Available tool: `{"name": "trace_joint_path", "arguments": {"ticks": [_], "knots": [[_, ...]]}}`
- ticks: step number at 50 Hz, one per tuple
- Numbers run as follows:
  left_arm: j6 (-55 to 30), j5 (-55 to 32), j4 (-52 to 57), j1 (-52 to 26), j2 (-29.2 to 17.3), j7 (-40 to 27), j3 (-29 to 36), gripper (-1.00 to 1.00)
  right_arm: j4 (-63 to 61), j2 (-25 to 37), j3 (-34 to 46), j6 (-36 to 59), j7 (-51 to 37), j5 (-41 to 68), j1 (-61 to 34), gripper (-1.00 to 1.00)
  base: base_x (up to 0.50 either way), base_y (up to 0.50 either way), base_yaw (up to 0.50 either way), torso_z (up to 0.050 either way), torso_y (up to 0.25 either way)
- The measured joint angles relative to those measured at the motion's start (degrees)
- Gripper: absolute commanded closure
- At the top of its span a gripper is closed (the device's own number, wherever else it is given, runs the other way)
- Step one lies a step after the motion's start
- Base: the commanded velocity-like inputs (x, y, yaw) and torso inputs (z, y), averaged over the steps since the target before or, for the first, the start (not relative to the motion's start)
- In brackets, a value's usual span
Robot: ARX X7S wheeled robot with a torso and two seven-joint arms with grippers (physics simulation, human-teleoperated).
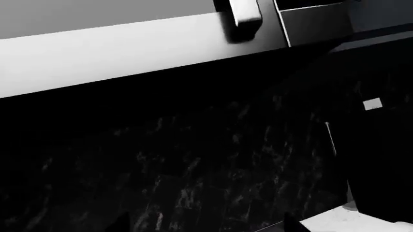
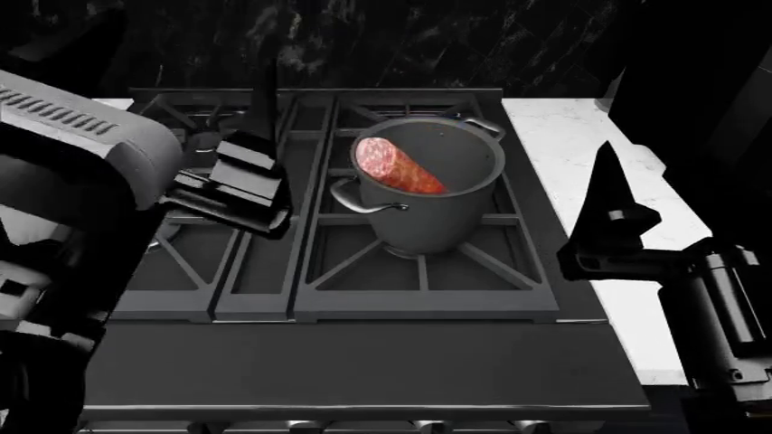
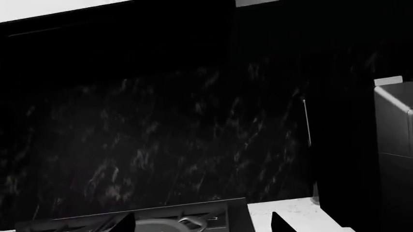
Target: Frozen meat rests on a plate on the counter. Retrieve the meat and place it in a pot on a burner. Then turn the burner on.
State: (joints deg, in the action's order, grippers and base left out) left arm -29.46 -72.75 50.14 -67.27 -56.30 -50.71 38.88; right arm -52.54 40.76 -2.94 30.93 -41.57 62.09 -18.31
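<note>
- At the far left, the robot's bulky white and black left arm fills the near corner, reaching over the left half of the stove.
- The left gripper hangs above the far-left part of the grates; from the head view its dark fingers merge with the dark grates and black wall behind, so I cannot tell whether it is spread or closed, and nothing shows in it.
- Below it lies the dark grey stove top with its black cast-iron grates, running from the left counter strip to the right one.
- The round grey burner under the pot is mostly hidden, with only the grate arms showing around the base.
- The tall dark grey metal stockpot stands upright on the right-hand grate, one loop handle facing near-left and one far-right.
- The reddish-brown mottled meat log leans inside the pot, its pale-speckled cut end raised against the left inner wall and the rest sloping down to the right.
- Right of the stove runs the white marble-look counter.
- The right gripper hovers over the seam between stove and counter, pointing away; its black fingers seem to overlap into one blade, so its state is unclear to me, and it carries nothing.
- Behind everything stands a black veined backsplash.
</note>
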Motion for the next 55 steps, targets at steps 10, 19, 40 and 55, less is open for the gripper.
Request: {"name": "trace_joint_path", "arguments": {"ticks": [10,19,40,55], "knots": [[20.6,15.1,6.2,-8.6,-8.6,-11.8,28.7,-1.0,-2.6,-0.4,-1.2,-1.9,-0.2,-1.4,3.1,-1.0,0.0,0.0,0.0,0.0,0.0],[36.7,27.3,8.4,-32.5,-9.5,-25.1,68.5,-1.0,-4.4,-0.7,-1.8,-3.6,-0.3,-2.4,5.5,-1.0,0.0,0.0,0.0,0.0,0.0],[49.9,37.6,9.3,-50.5,-8.9,-36.2,99.0,-1.0,-6.4,0.9,-0.9,-5.8,-2.5,-1.6,6.6,-1.0,-0.13,0.0,0.0,0.0,0.0],[51.0,38.9,9.1,-50.5,-9.2,-37.4,100.9,-1.0,-6.4,2.2,0.6,-7.7,-3.3,-1.9,7.1,-1.0,-0.17,0.0,0.0,0.0,0.0]]}}
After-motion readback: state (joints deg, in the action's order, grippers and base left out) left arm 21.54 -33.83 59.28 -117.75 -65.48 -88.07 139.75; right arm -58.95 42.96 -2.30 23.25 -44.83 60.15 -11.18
